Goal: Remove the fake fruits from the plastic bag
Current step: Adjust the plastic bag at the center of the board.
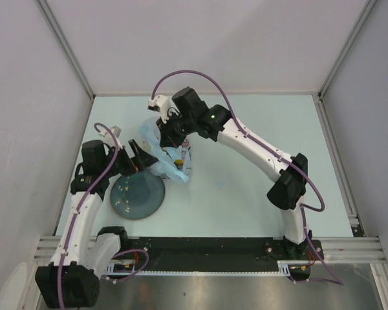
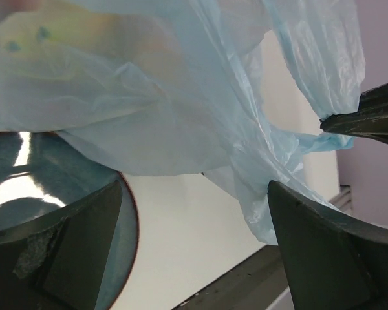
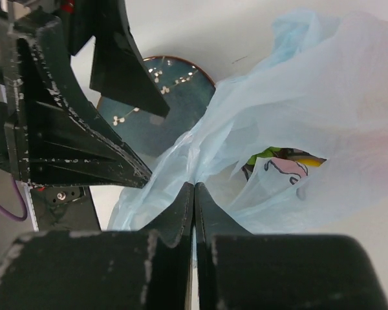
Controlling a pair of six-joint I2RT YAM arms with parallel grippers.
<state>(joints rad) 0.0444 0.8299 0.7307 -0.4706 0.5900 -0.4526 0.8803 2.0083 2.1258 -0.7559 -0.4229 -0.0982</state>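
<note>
The light-blue plastic bag [image 1: 173, 163] hangs crumpled over the far edge of the dark teal plate [image 1: 138, 195]. My right gripper [image 3: 194, 188] is shut on a fold of the bag's rim [image 3: 310, 97] and holds it up. Through the bag's mouth I see a green top [image 3: 264, 155] and a bit of yellow fruit [image 3: 308, 162]; the other fruits are hidden. My left gripper [image 2: 194, 245] is open and empty, well above the table beside the bag [image 2: 181, 97], its right finger [image 2: 323, 245] touching a hanging fold. The right gripper's tip [image 2: 352, 121] shows pinching the plastic.
The plate [image 2: 26, 187] lies under and left of the left gripper, and shows in the right wrist view [image 3: 174, 97] behind the left arm's fingers [image 3: 116, 71]. Grey walls enclose the table [image 1: 246, 187] on three sides; a black rail [image 1: 213, 248] runs along the near edge.
</note>
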